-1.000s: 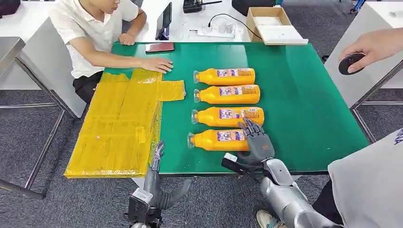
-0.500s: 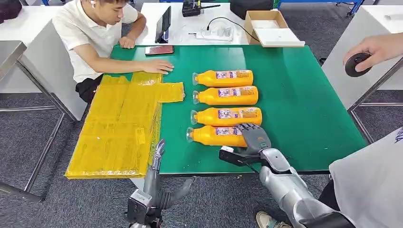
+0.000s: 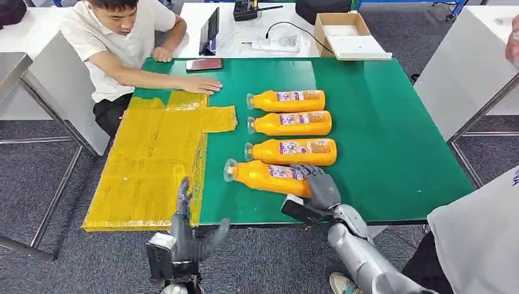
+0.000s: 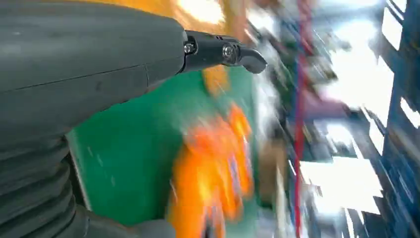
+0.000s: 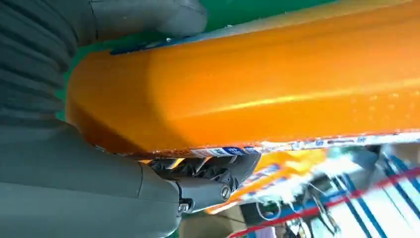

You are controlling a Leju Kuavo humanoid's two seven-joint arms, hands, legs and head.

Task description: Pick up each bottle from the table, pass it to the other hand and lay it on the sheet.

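- Head view: the right hand (image 3: 318,188) wraps the base end of the nearest bottle (image 3: 264,175), fingers curled over it, and the bottle sits skewed, its cap swung toward the yellow sheet (image 3: 153,162), apart from the three other bottles (image 3: 287,124) lined up on the green counter (image 3: 392,141).
- The grip is right at the base end, so the long body and cap stick out unsupported; my worry is the bottle pivoting or sliding out on the lift.
- The neighbouring bottle (image 3: 294,150) lies just beside the hand's fingers, and a careless lift could nudge it and roll the row.
- The left hand (image 3: 186,236) waits below the counter's near edge, fingers spread, holding nothing. If the handover happens out there and the catch is late, the bottle likely falls to the floor.
- A person's hand (image 3: 202,84) rests on the far corner of the sheet, which could get in the way of the lay-down.
- Left wrist view: heavily blurred, with the left hand's dark fingers (image 4: 223,50) extended and nothing between them; orange bottles (image 4: 213,163) smear across the green.
- Right wrist view: the orange bottle (image 5: 257,84) is pressed against the grey palm, the thumb (image 5: 148,17) on one side and dark fingers (image 5: 208,171) hooked under the other. That glossy surface looks slippery, so a loose squeeze may let it twist.
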